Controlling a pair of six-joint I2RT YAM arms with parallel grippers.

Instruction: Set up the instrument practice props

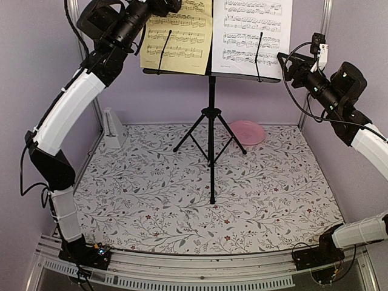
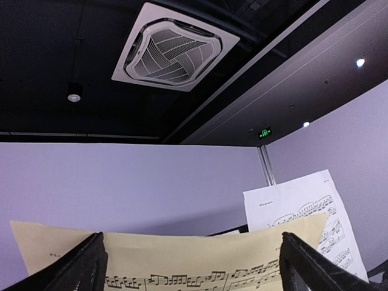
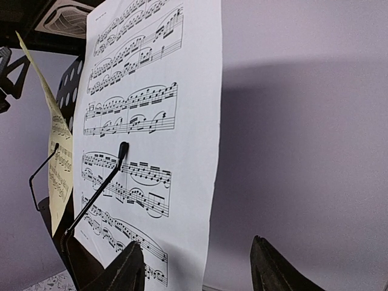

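both pages carry printed staves of black notes. a short line of words at the top of the white page (image 1: 254,30) is too small to read. a green lit sign (image 2: 264,133) hangs from the ceiling, its marks unreadable.

the left pincer (image 2: 191,239) is spread wide and grips nothing. the top edge of the yellow page (image 1: 177,36) lies between its fingers (image 2: 82,267); whether they touch it i cannot tell. the right pincer (image 3: 197,242) is partly open and empty, with the right edge of the white page between its fingers (image 3: 128,267).

both pages lean side by side on the black music stand (image 1: 211,121), which stands mid-table (image 1: 273,194) toward the far edge. the metronome (image 1: 113,128) sits at the far left corner. a pink plate (image 1: 247,131) lies near the far edge, right of the stand's legs.
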